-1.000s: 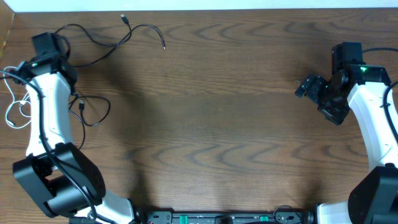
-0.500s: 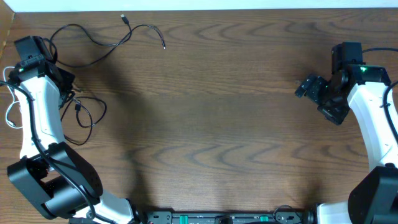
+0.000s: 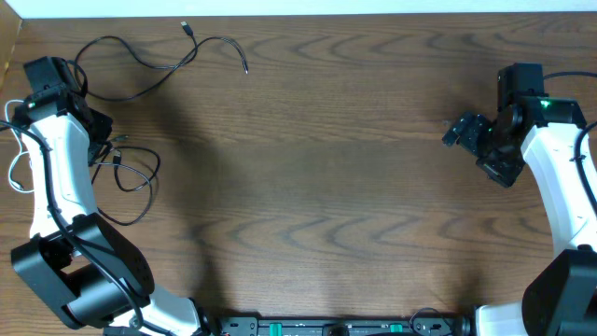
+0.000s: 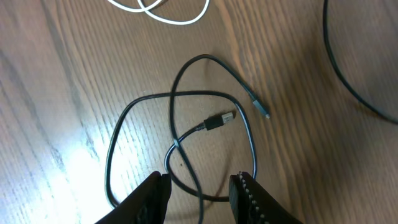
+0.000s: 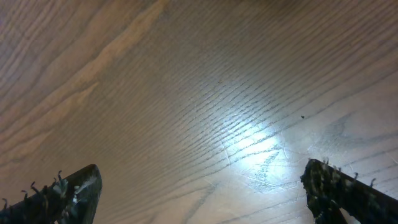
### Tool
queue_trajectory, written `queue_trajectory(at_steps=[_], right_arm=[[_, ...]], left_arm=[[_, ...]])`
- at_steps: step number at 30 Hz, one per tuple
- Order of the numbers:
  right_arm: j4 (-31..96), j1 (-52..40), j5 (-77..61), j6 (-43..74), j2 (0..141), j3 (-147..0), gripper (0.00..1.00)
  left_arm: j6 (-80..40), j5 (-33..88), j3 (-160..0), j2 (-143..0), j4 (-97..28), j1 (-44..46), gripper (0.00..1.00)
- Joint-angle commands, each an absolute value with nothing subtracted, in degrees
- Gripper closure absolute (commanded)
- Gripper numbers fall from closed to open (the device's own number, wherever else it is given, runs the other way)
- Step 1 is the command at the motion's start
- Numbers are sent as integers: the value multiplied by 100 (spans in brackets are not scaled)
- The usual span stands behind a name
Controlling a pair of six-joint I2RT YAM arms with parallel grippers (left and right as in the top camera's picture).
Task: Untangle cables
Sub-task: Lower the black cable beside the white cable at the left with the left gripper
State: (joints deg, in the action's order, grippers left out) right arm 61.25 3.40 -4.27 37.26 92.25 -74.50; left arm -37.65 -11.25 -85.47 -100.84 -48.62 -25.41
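Now the left gripper point(image 4: 199, 186) has parted its jaws; a second ago it was shut, and the gripper has since turned a little, almost in place. The jaws stand partly open above the looped black cable point(image 4: 180, 137), which lies slack on the wood and is gripped by nothing. This looks like a release, with the cable set down apart from the others. The cable still crosses over itself, its larger plug point(image 4: 221, 119) lying inside the loop, so I judge this one only partly sorted. The white cable point(image 3: 19, 168) sits at the far left edge, half hidden behind the left arm. It is near the black loop but apparently not touching it. The long black cable point(image 3: 149, 65) trails along the far left corner, well apart from both. The right gripper point(image 5: 199, 180) has not moved: it hangs wide open over bare wood at the right side, holding nothing. The table point(image 3: 326, 187) offers broad free room through its middle and right, while the cables crowd the left margin, where a drag outward could tip one over the edge.
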Motion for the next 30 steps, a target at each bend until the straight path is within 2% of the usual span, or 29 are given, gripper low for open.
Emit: queue_trajectory(at_steps=[1, 8, 17, 18, 21, 22, 30], right_arm=[[6128, 333, -421, 3765, 9218, -7452, 1], [6128, 333, -421, 3765, 9218, -7452, 1], [6128, 333, -421, 3765, 9218, -7452, 1], [6128, 333, -421, 3765, 9218, -7452, 1], [6128, 333, -421, 3765, 9218, -7452, 1], [6128, 333, -421, 3765, 9218, -7452, 1], [6128, 333, -421, 3765, 9218, -7452, 1]], left_arm=[[-3754, -1271, -8545, -10082, -4947, -2565, 63], [-3752, -1273, -8455, -10302, -5229, -2571, 63], [-3750, -1271, -8346, -11284, -5142, -2571, 64], [-3747, -1271, -8346, -11362, -5085, -2571, 66], [-3540, -1271, -8346, -11579, -4866, -2571, 90], [-3479, -1271, -8346, -11611, -4810, -2571, 92], [-3406, -1269, -8346, -11671, -4110, -2790, 92]])
